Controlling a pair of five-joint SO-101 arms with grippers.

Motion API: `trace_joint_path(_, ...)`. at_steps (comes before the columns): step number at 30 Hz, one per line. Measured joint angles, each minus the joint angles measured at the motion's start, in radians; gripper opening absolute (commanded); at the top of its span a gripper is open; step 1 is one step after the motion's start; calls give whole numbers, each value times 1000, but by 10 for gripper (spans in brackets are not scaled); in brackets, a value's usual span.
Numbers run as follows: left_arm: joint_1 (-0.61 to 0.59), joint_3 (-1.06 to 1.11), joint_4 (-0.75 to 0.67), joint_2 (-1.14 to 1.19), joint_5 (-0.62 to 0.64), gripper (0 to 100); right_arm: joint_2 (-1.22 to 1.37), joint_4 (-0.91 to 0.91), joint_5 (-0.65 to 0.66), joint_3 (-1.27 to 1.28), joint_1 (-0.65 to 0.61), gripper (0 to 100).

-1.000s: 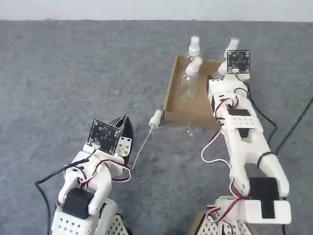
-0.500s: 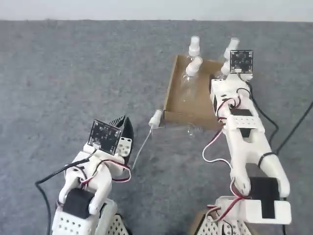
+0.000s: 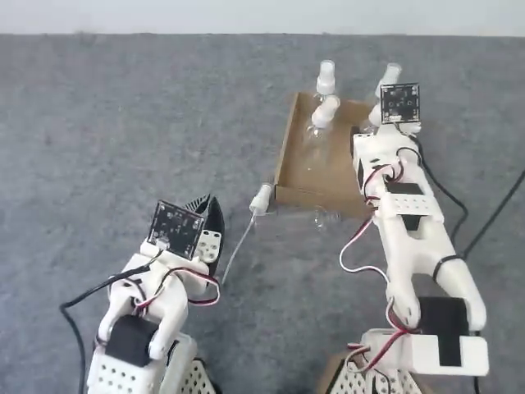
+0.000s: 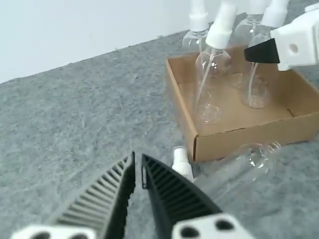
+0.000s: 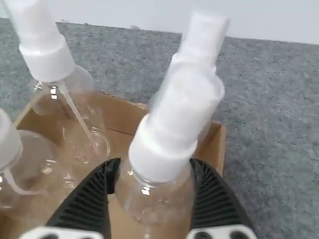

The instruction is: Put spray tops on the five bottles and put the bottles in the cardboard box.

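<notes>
Two-arm station, seen from above. The cardboard box [image 3: 285, 152] sits on the grey mat [image 3: 123, 123] toward 1 o'clock from the mat's centre. The right gripper [image 5: 154, 172] has its jaws clamped on a capped bottle [image 5: 174, 124], upright at the box's 1 o'clock corner. Other capped bottles [image 3: 326, 111] stand upright in the box toward 12 o'clock. A loose spray top [image 3: 261, 199] lies just beside the box's 7 o'clock corner. A bare bottle [image 4: 239, 162] lies on its side against the 6 o'clock wall. The left gripper [image 4: 138, 172] is at 7 o'clock from the box, jaws nearly together and holding nothing.
</notes>
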Motion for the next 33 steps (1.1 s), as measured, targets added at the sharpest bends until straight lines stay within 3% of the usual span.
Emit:
trace_joint_path(20, 0, 0, 0, 0, 0, 12, 0, 0, -32, 0, 0, 13)
trace_joint_path(28, 0, 0, 0, 0, 0, 12, 0, 14, -34, 0, 0, 218)
trace_joint_path(33, 0, 0, 0, 0, 0, 12, 0, 14, -34, -2, 0, 235)
